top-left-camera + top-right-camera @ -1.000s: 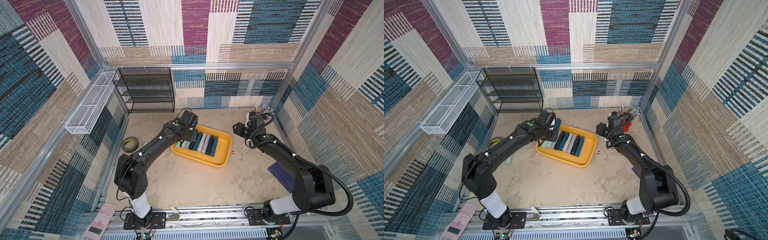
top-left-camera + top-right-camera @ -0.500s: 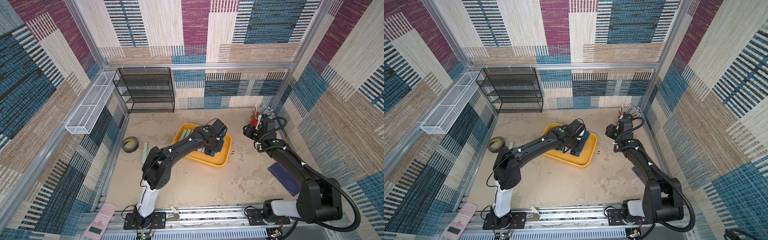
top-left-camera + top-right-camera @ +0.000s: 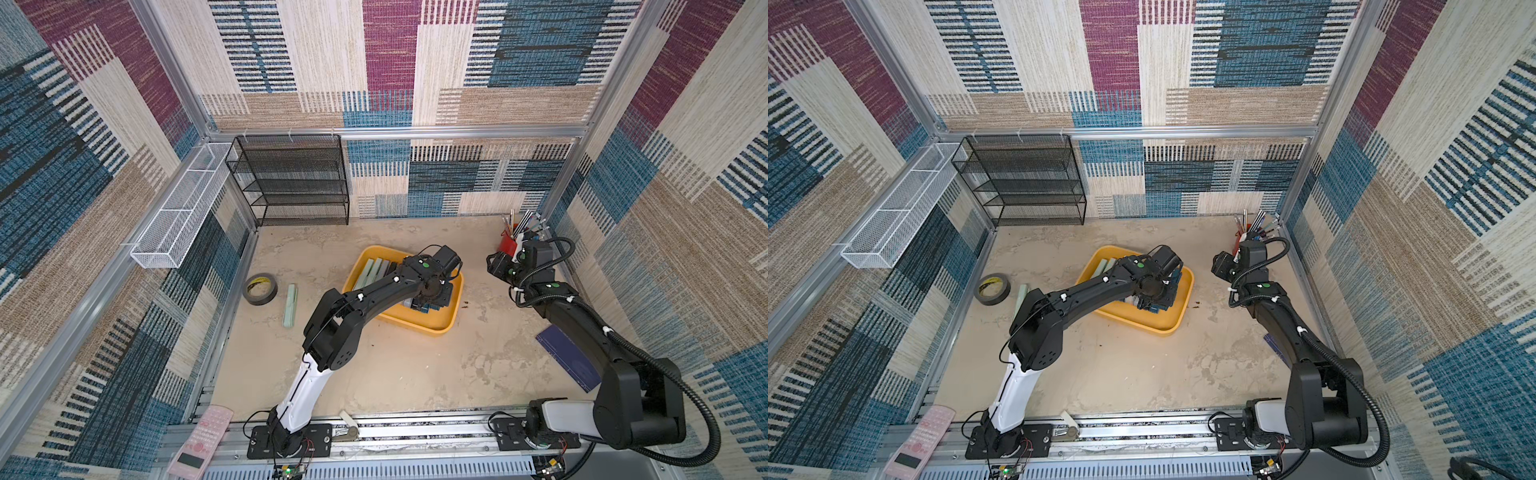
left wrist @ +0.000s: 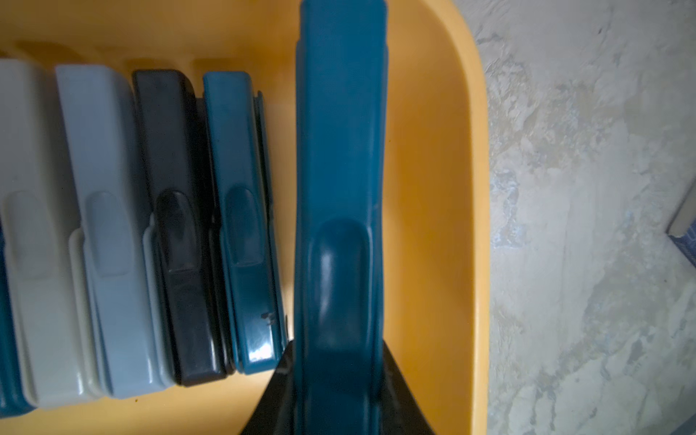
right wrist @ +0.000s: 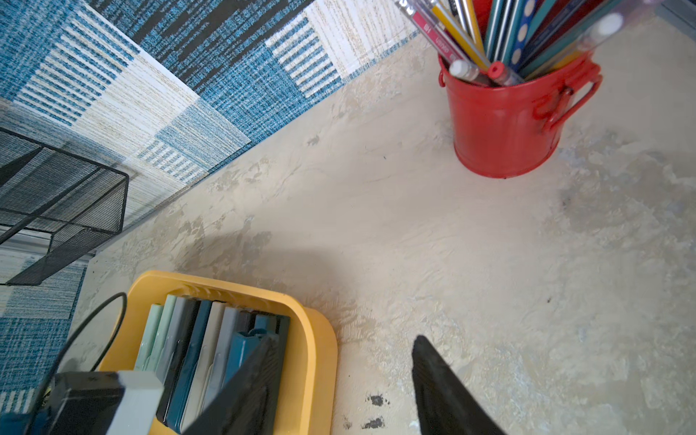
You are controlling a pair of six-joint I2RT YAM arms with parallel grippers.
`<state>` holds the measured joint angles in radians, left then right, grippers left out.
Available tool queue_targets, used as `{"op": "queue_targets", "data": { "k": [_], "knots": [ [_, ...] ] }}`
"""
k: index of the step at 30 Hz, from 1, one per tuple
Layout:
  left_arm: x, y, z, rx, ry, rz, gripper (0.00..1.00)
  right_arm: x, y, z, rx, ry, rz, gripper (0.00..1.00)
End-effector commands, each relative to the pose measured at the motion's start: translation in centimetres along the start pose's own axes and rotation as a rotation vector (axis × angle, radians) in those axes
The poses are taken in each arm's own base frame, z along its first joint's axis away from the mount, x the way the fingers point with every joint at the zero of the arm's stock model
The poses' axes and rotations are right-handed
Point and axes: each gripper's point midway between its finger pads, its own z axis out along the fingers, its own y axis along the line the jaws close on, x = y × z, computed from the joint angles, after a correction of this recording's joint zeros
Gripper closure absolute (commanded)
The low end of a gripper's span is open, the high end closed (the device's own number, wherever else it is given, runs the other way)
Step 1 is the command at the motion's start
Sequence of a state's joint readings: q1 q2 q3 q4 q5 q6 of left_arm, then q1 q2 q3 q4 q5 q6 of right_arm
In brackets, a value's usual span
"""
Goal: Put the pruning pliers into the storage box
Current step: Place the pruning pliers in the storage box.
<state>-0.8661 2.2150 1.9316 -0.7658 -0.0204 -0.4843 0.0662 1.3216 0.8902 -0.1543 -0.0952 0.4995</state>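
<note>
One pair of teal pliers (image 4: 341, 150) is clamped in your left gripper (image 4: 339, 391), hanging over the yellow tray (image 4: 425, 211). It lines up with the free slot between the packed row (image 4: 124, 226) and the tray's side wall. How high it hangs above the tray floor, you cannot tell from here.

Watch that slot, it is tight. The finger on the row side sits just beside the nearest teal neighbour (image 4: 241, 226), so spreading the fingers may nudge that one and ripple the whole row. Let go too high and the pliers may bounce and end up leaning on the neighbour or the rim. Its far end runs out of the left wrist view, so a catch on the tray's end wall is possible too.

Your left wrist view gives you the grip and the slot. In both top views the wrist hides all of that. A top view gives you something else: green pliers (image 3: 290, 305) lying on the table beside the tape roll (image 3: 260, 288), well apart from the tray, so the job is not finished.

Your right gripper (image 5: 339, 395) shows in its own wrist view, fingers apart and empty, between tray and red cup (image 5: 504, 124).
</note>
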Motion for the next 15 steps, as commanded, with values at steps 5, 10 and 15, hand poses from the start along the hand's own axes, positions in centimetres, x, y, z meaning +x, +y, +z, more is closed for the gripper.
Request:
{"op": "queue_targets", "data": {
  "k": [5,10,15],
  "knots": [
    [-0.5,-0.3,1.1,0.008,-0.005,-0.012,0.77,-0.8,0.6,-0.1,-0.024,-0.026,-0.005,0.41],
    [-0.1,-0.4,2.2,0.011,0.014,-0.014,0.76,-0.8,0.6,-0.1,-0.015,-0.02,-0.011,0.41],
    [-0.4,-0.6,2.7,0.016,0.013,-0.006,0.75,-1.1,0.6,-0.2,-0.01,-0.025,-0.012,0.41]
  ]
}}
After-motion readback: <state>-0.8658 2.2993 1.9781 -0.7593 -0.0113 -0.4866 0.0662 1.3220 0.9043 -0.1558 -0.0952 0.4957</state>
